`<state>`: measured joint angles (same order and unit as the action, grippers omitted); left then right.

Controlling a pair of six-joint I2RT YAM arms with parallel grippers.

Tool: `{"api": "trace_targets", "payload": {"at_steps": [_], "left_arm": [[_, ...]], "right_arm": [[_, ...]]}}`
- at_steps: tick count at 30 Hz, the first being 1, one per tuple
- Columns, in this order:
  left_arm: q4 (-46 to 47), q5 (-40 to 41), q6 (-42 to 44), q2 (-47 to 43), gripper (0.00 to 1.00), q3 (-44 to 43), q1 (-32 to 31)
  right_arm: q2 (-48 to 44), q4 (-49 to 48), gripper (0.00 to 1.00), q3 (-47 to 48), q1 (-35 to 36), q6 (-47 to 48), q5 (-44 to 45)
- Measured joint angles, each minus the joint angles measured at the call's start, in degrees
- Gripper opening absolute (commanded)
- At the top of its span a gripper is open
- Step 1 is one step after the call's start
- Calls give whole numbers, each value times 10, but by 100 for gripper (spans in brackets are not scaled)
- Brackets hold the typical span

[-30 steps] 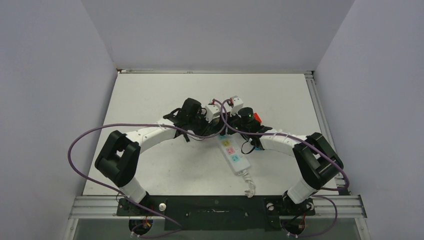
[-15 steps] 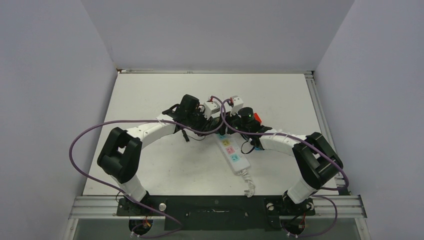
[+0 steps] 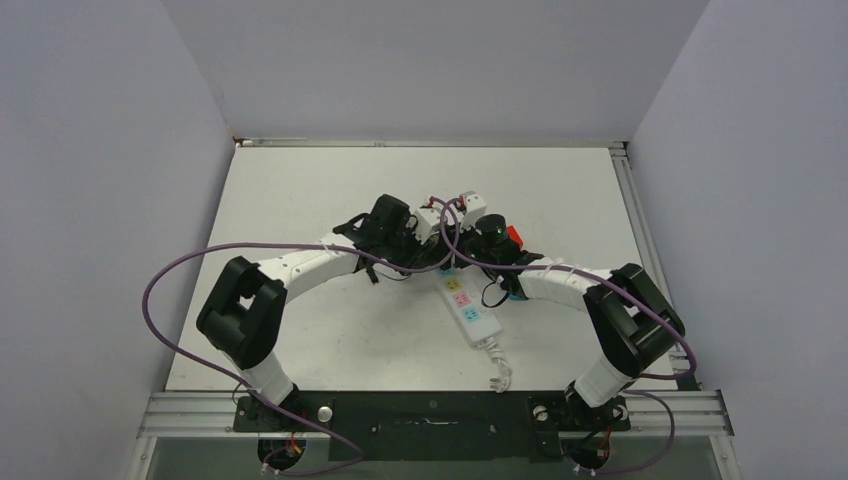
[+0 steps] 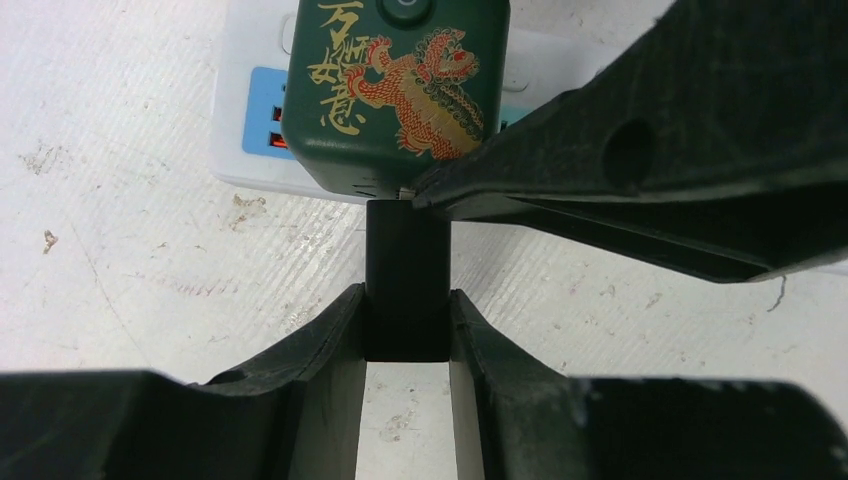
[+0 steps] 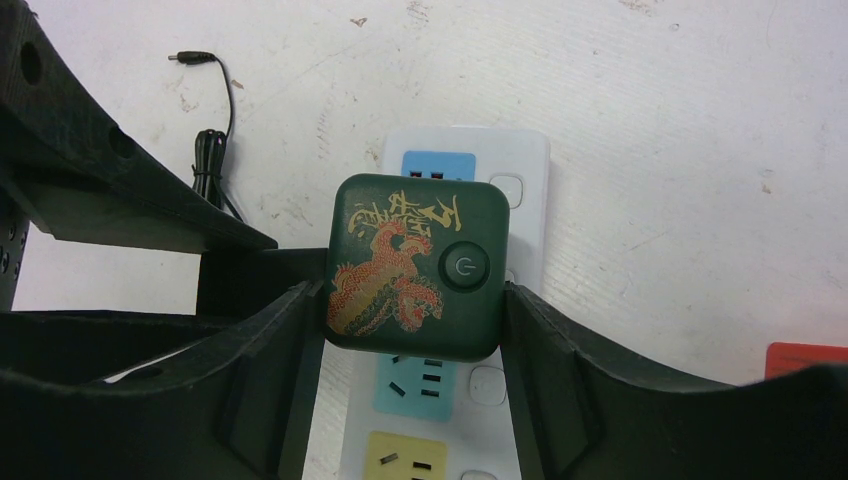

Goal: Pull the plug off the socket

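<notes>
Your right end effector (image 5: 412, 300) is clenched on the green socket (image 5: 417, 267), which is held in the air above the power strip. Your left end effector (image 4: 405, 310) grips the black plug (image 4: 407, 260) touching the socket. The grasp looks made, so the next move likely calls for a straight pull away from the socket.

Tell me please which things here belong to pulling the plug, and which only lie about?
For the job: black plug; green socket; right gripper, clamped on the socket; left gripper, closed on the plug.
Lying about: thin black cable; red object.
</notes>
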<state>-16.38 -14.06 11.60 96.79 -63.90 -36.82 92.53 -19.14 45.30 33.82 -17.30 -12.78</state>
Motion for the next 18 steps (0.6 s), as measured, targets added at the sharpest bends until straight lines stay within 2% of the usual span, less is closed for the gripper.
{"api": "trace_targets", "payload": {"at_steps": [8,18], "left_arm": [[0,17,-9,-1,0,0,-1],[-1,-37,17,-1,0,0,30]], "right_arm": [[0,0,5,0,0,2,0],[0,-5,5,0,0,-6,-1]]}}
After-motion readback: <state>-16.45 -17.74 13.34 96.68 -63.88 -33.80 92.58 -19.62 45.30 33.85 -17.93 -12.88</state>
